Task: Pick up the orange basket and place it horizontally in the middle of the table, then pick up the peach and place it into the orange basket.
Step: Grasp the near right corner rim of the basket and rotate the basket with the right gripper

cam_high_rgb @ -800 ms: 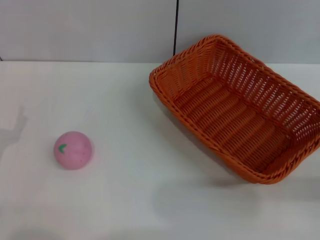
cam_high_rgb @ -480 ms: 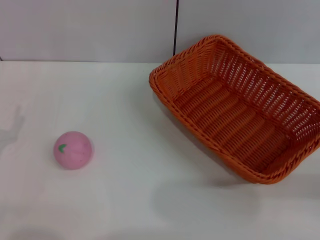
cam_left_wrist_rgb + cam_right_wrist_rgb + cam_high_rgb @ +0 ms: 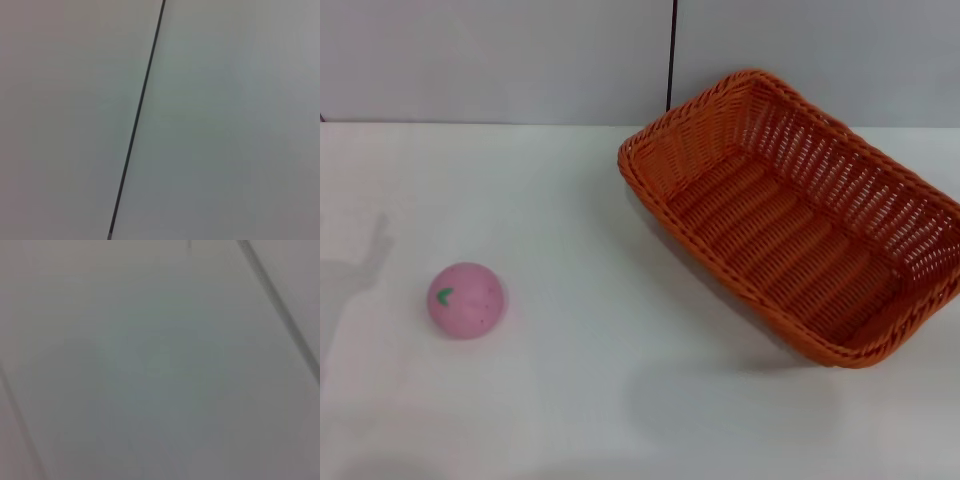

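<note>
Shadow at left edge of table (image 3: 570,400) shifted, my left arm moving. Orange basket (image 3: 800,215) still angled at right, peach (image 3: 466,300) untouched. Both my grippers unseen.

Orange basket (image 3: 800,215) woven wicker-look; peach (image 3: 466,300) smooth; table (image 3: 580,400) matt.

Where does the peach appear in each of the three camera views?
Head view: the peach lies on the table at the left, apart from the orange basket.
Left wrist view: not in it.
Right wrist view: not in it.
Shared landmark: the dark wall seam, seen in head and left wrist views.
</note>
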Action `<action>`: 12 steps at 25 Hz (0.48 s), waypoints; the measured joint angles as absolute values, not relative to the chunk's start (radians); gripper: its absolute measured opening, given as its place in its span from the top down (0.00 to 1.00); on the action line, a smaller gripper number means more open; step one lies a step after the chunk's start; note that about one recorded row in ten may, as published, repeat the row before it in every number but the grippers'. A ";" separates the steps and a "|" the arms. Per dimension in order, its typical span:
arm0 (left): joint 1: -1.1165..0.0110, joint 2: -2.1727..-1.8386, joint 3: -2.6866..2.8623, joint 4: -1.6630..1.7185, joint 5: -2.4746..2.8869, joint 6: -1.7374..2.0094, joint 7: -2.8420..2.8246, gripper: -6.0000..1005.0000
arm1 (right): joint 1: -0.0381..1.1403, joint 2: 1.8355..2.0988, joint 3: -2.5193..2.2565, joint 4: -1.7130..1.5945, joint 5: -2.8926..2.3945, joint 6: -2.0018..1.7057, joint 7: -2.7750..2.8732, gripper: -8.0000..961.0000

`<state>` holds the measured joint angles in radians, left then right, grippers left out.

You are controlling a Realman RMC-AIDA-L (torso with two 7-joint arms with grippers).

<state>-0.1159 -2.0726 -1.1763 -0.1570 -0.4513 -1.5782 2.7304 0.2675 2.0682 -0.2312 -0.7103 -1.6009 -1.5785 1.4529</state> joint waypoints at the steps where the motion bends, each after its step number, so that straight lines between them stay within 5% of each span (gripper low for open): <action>1: -0.116 -2.073 -1.176 -0.157 -0.451 -1.578 2.730 0.16 | 0.268 2.068 -0.231 -0.710 -1.601 -1.579 1.453 0.18; 4: -0.116 -2.066 -1.169 -0.152 -0.449 -1.592 2.728 0.16 | 0.290 2.054 -0.257 -0.972 -1.792 -1.607 1.767 0.18; 10: -0.095 -2.063 -1.172 -0.144 -0.449 -1.643 2.726 0.16 | 0.501 1.945 -0.278 -1.274 -2.297 -1.854 2.248 0.18; 12: -0.092 -2.062 -1.172 -0.143 -0.449 -1.650 2.726 0.16 | 0.535 1.933 -0.281 -1.280 -2.359 -1.888 2.279 0.18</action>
<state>-0.0923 -2.0623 -1.1717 -0.1433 -0.4491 -1.6499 2.7263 0.5353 1.9332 -0.2808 -1.2796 -2.3587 -1.8877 2.2795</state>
